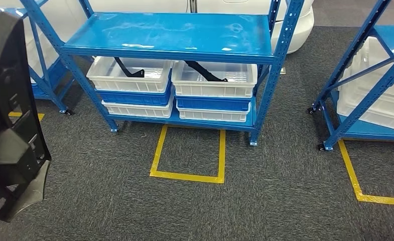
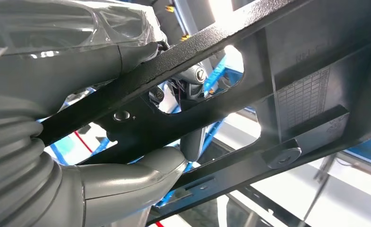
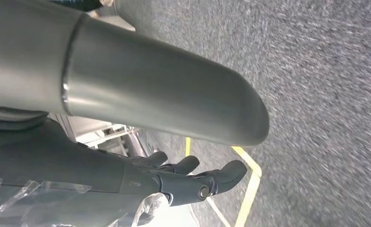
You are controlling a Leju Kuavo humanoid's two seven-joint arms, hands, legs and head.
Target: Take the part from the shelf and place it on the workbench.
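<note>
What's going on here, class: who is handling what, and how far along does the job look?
The humanoid robot's left hand grips a black perforated part, held up at the left of the head view. Its right hand hangs over the grey carpet with fingers apart, holding nothing. Ahead stands a blue shelf with stacked white and blue bins; two top bins hold more black parts. A part appears already taken, but placing it on a workbench is not yet done.

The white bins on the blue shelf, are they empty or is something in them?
Not empty. The left top bin holds a black part, and the right top bin holds another. The lower bins' insides are hidden.
</note>
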